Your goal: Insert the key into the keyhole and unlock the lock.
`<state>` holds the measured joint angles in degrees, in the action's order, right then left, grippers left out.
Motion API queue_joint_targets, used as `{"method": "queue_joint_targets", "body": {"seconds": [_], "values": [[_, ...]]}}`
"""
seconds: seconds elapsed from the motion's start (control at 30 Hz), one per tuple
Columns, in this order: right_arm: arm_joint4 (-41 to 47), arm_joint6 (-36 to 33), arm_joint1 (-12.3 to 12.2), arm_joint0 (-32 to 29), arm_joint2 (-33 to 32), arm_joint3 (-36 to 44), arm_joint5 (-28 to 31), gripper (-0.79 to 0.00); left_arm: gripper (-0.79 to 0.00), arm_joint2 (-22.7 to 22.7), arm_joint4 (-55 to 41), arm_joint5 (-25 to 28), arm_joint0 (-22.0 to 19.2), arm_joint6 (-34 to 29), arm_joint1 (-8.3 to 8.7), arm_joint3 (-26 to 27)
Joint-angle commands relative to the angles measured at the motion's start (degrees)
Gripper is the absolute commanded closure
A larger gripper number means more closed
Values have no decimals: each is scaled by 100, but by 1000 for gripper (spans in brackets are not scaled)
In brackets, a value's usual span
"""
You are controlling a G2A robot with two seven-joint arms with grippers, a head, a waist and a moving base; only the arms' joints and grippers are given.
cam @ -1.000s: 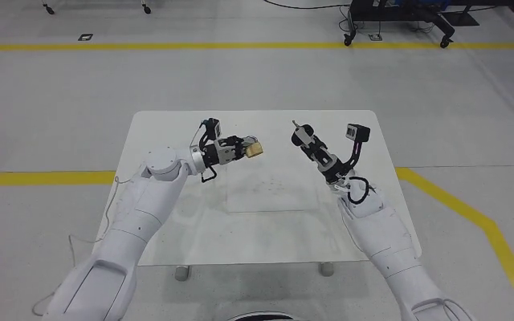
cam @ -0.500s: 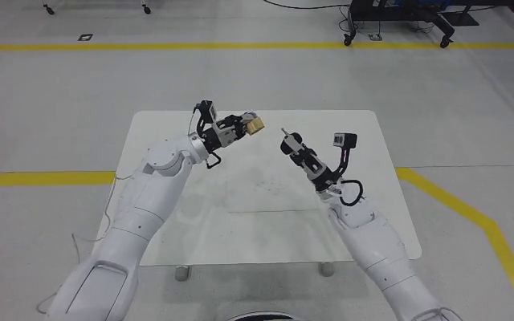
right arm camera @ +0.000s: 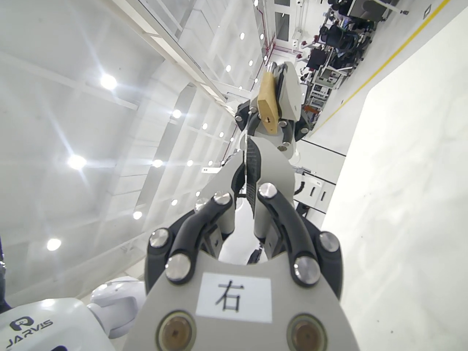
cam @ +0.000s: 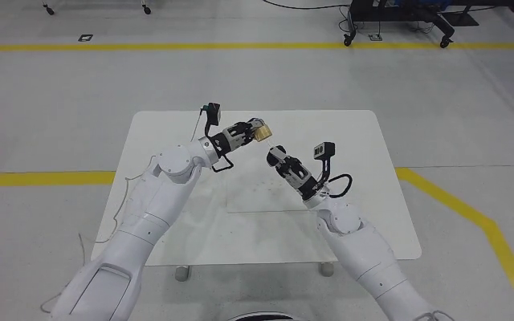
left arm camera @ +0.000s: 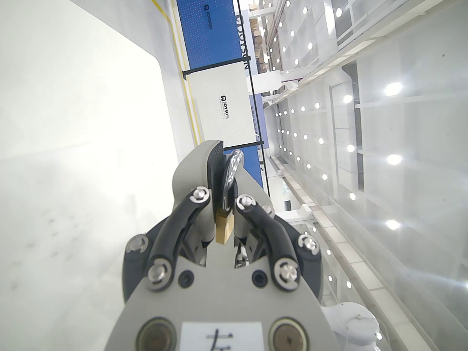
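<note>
Brass padlock [cam: 259, 130] is up off the white table [cam: 353, 209], above its 12 o'clock half. It is clamped in your left gripper [cam: 249, 132], whose fingers are narrow around it. Your right gripper [cam: 275, 154] sits near, at 5 o'clock from the lock, its fingers pinched on something thin, probably the key [right arm camera: 247, 136] seen edge-on. Both pick-ups are done; insertion and the turn are left. The keyhole [right arm camera: 269, 120] faces the right gripper, apart from it. The body is small and flat-sided, with a steel shackle [left arm camera: 232, 169].
</note>
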<state>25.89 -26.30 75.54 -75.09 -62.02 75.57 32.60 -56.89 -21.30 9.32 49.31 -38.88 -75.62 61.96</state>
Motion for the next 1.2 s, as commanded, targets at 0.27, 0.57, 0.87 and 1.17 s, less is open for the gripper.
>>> {"method": "queue_joint_targets", "body": {"seconds": [0.27,0.57,0.87,1.17], "values": [[333,-342,61,334,56,-470,-97,0,0,-73,39,-120,18,-58,-3,24],[44,-25,92,374,34,-516,-129,0,0,-76,131,-140,0,-67,-22,-8],[-240,125,124,372,80,-466,-123,0,0,-84,193,-157,5,-29,-42,-48],[-1198,942,148,262,76,-291,-52,0,0,-60,161,-286,32,188,-91,-78]]}}
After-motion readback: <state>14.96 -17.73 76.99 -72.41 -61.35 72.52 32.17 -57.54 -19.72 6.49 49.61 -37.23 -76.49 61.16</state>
